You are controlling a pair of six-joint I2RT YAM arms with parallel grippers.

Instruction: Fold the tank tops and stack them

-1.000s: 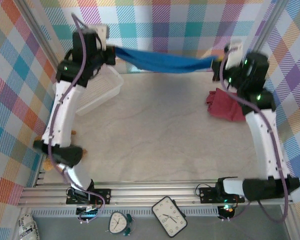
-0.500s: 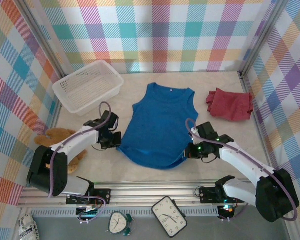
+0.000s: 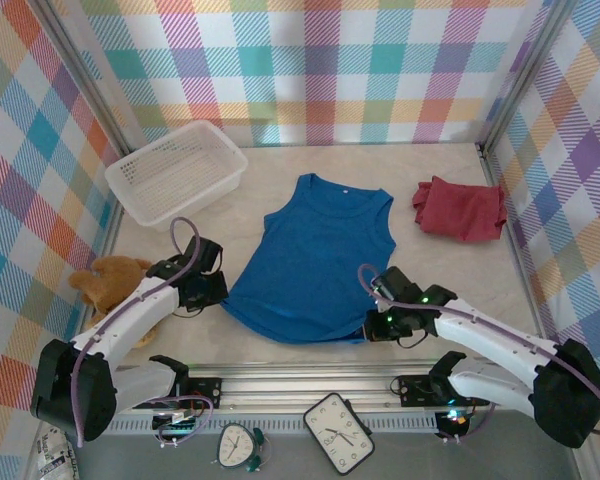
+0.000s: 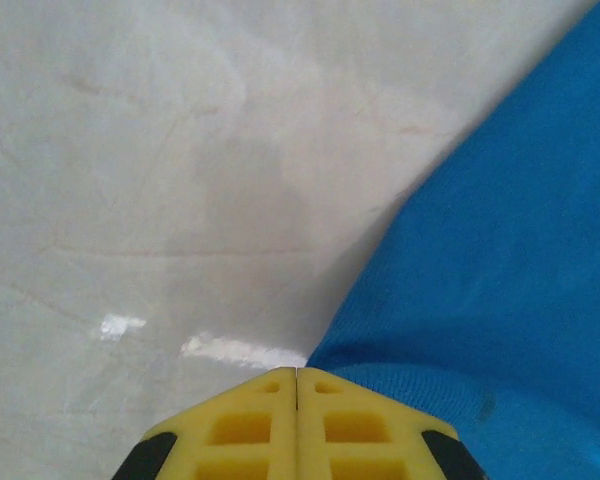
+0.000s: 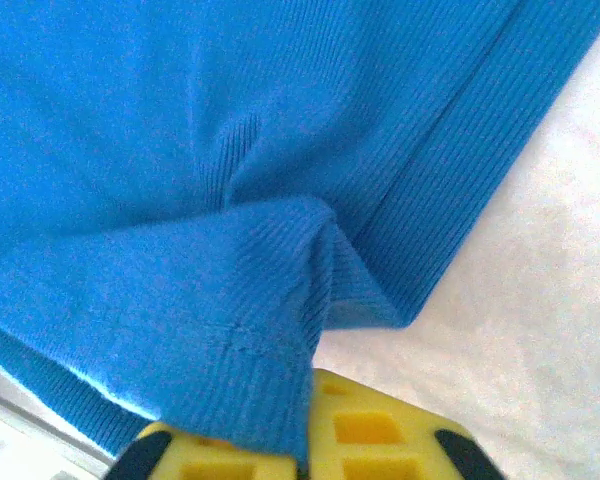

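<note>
Blue top lies flat ahead — left hand and right hand each clamped on a hem corner. Spreading looks done; next, release and regrip to fold.

Laid out on the counter: one blue tank top, one dark red cloth heap, one white basket, one teddy bear; below it, one square clock and one round clock.

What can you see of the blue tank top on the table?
The blue tank top is bright ribbed knit, sleeveless, with scooped neck and two shoulder straps. It lies spread flat on the table, neck at the far end. The left gripper and right gripper each pinch a hem corner; the right corner is bunched.
</note>
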